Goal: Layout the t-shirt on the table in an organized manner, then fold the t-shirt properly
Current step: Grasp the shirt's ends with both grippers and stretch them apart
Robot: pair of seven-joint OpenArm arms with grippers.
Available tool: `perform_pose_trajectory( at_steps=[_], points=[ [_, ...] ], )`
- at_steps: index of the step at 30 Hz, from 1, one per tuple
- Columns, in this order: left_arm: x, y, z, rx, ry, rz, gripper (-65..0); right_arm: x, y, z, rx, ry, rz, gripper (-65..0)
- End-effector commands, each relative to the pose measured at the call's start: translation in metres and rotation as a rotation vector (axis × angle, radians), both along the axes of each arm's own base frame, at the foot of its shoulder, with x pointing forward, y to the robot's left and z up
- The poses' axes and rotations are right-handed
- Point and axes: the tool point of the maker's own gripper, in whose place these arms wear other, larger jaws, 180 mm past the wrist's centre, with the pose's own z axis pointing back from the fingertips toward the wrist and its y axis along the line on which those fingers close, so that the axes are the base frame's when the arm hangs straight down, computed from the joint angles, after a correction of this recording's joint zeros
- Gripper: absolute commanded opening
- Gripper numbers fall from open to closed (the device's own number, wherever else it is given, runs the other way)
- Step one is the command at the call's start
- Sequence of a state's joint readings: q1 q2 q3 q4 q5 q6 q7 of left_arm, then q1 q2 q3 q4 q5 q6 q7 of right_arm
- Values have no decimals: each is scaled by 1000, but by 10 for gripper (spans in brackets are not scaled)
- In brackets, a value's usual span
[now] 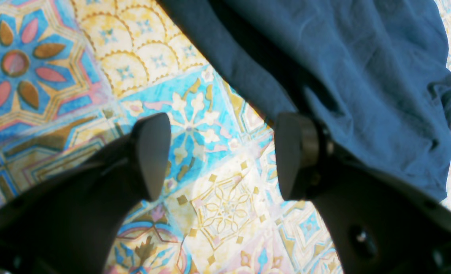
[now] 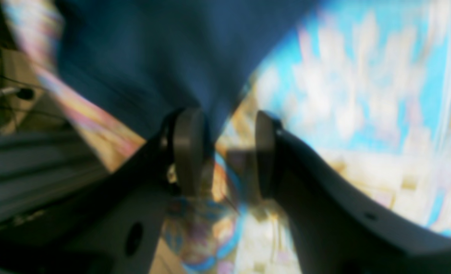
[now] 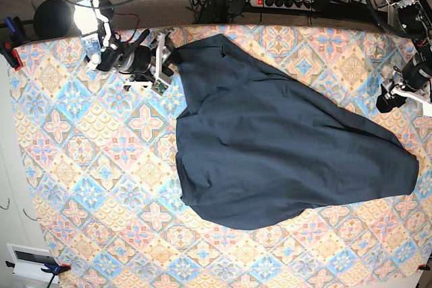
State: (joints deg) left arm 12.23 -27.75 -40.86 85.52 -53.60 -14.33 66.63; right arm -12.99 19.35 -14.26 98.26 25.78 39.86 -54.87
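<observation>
starting at the left of the base view: right gripper (image 3: 169,59) lying low near the far edge of the table (image 3: 81,166), pressed up against the far corner of the t-shirt (image 3: 283,146). in the right wrist view, heavily blurred, jaws standing partly apart, right gripper (image 2: 223,152) with dark navy cloth (image 2: 153,57) coming down to a point at the inner face of one pad (image 2: 189,148); gap between the pads showing patterned tablecloth (image 2: 362,95); cannot tell whether the cloth is actually pinched or only draped against the pad.

moving across the middle: t-shirt spread in a broad rumpled sheet, slanting from the far-left corner toward the near right, wider at the near side, edges curled, not squared up, no fold made yet. lying flat on the tile-patterned cloth, roughly centre to right of the table.

over to the right: left gripper (image 3: 391,99) up near the right edge, above the cloth and just beyond the t-shirt's upper slanted edge. in the left wrist view, left gripper (image 1: 221,156) partly open, nothing between the fingers (image 1: 151,152), bare pattern of the table (image 1: 218,205) showing in the gap, t-shirt (image 1: 362,76) bunched just behind the right-hand pad, not gripped.
</observation>
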Motion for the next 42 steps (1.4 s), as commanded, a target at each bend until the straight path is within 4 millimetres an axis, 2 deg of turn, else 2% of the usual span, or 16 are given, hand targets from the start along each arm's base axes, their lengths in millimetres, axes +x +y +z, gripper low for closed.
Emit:
perform_pose_trajectory(
  at_steps=[1, 3, 8, 22, 24, 27, 29, 32, 35, 37, 39, 42],
  points=[
    [8, 4, 15, 20, -47, -3, -232, 18, 1, 11, 10, -48, 0, -424],
    [8, 4, 14, 18, -47, -3, -232, 35, 1, 18, 13, -82, -3, -424],
    [7, 3, 14, 19, -46, -4, -232, 53, 17, 29, 62, -115, -26, -424],
    [9, 3, 15, 16, -53, -4, -232, 39, 24, -1, 79, -5, -56, -436],
    [9, 3, 15, 16, -53, -4, -232, 39, 23, 1, 79, -10, -56, -489],
    [10, 3, 16, 17, -57, -4, -232, 47, 18, 8, 78, -38, -70, -650],
    [10, 3, 16, 17, -57, -4, -232, 66, -3, 28, 77, -111, -139, -646],
    [10, 3, 16, 17, -57, -4, -232, 95, -61, 62, 53, -238, -315, -644],
    [10, 2, 15, 15, -55, -5, -232, 109, -122, 85, 22, -317, -490, -644],
    [9, 2, 15, 15, -53, -5, -232, 130, -156, 117, 7, -416, -568, -644],
    [9, 2, 14, 17, -51, -6, -232, 142, -176, 137, -15, -474, -594, -644],
    [9, 1, 13, 16, -48, -9, -232, 147, -192, 151, -56, -509, -587, -644]
  ],
)
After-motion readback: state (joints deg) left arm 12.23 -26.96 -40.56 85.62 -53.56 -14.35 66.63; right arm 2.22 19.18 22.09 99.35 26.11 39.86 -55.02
